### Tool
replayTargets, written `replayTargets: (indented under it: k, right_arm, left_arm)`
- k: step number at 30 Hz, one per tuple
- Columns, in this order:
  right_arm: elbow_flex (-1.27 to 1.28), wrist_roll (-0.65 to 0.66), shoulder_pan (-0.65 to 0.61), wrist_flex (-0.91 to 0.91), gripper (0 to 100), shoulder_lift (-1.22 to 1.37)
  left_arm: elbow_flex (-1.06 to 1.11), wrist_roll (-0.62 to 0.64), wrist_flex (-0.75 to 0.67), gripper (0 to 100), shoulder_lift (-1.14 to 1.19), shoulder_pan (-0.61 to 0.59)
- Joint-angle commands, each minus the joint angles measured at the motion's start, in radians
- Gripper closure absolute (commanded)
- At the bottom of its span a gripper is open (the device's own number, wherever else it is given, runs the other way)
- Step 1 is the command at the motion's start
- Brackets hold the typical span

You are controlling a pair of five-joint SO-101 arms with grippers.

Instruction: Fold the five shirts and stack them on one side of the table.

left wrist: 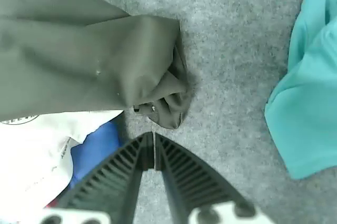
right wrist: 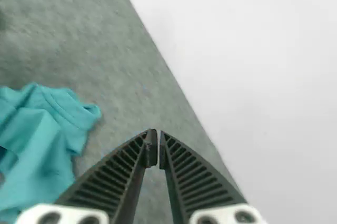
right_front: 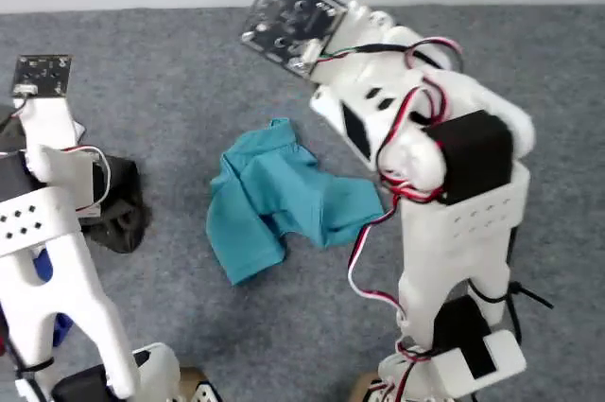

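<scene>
Two tools, both clenched on nothing. The left tool (left wrist: 154, 153) hangs low over the bench (right_front: 142, 71), just beside four piled shirts at the left side: a dark shirt (left wrist: 79, 60) on top, with a white shirt, a blue shirt and a red shirt showing under it. The right tool (right wrist: 155, 150) is held high near the bench's far edge, tips together, well apart from any cloth. The teal shirt (right_front: 279, 199) lies crumpled mid-bench between the arms. Step in hand, as judged from here: the teal shirt awaits folding. The next move calls for both tools to part, descend on its edges and spread it flat before any fold. Its loose sleeves may bunch.
</scene>
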Motion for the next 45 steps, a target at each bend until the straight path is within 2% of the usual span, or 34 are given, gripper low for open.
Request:
replayTargets:
  k: [1, 6, 10, 16, 19, 24, 30, 37, 45]
  right_arm:
    - [0.014, 0.015, 0.038, 0.016, 98.8, -0.015]
    - [0.015, 0.014, 0.031, 0.062, 98.8, 0.005]
    - [0.015, 0.012, 0.091, 0.093, 98.8, 0.038]
    - [0.015, -0.012, 0.220, 0.124, 98.8, 0.048]
    - [0.015, -0.040, 0.302, 0.125, 98.7, 0.035]
    - [0.015, -0.040, 0.441, 0.125, 98.7, 0.002]
    - [0.015, -0.037, 0.550, 0.125, 98.7, -0.021]
    - [0.015, -0.035, 0.578, 0.125, 98.7, -0.021]
    - [0.015, -0.034, 0.576, 0.125, 98.7, -0.022]
  left_arm:
    - [-0.004, -0.006, 0.012, 99, -0.012, 0.035]
    - [0.007, -0.003, 0.015, 99, -0.005, 0.106]
    - [0.104, -0.008, 0.006, 99, -0.005, 0.295]
    - [0.298, -0.008, -0.173, 99, -0.005, 0.577]
    - [0.371, 0.000, -0.269, 92, -0.003, 0.652]
    - [0.440, 0.058, -0.359, 80, -0.003, 0.680]
    - [0.464, 0.058, -0.423, 78, 0.068, 0.689]
    - [0.334, 0.063, -0.422, 76, 0.328, 0.750]
    - [0.277, 0.063, -0.425, 78, 0.526, 0.750]
